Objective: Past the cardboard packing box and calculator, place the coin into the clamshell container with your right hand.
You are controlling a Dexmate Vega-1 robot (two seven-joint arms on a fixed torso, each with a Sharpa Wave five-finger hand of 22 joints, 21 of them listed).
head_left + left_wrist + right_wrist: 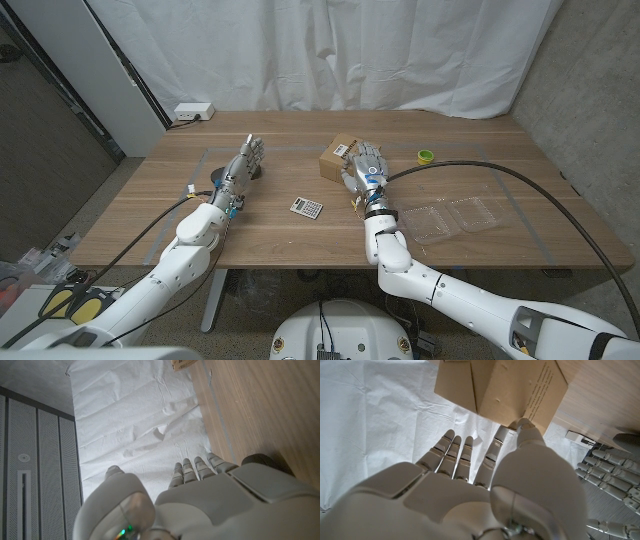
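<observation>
Coin pickup is what I am planning around, and I am not making the coin out for certain: a large dark round object (pixel 262 171) is lying on the worktop (pixel 160 200) just by my left hand (pixel 243 166), but that is too big to be it.

My right hand (pixel 367 171) is holding nothing. Its fingers (pixel 451 455) are reaching out straight and apart, with the thumb tip at the cardboard packing box (pixel 340 156). The left hand is likewise standing with fingers extended and nothing in them.

Outward from the right hand, the calculator (pixel 307 207) is lying towards the left arm, and the clamshell container (pixel 455 218) is sitting open on the far right side.

I am expecting the coin to be light, rigid, thin and slippery, lying flush on the wood. I am judging an edge pinch between thumb and a fingertip best, perhaps after tipping or sliding it.
</observation>
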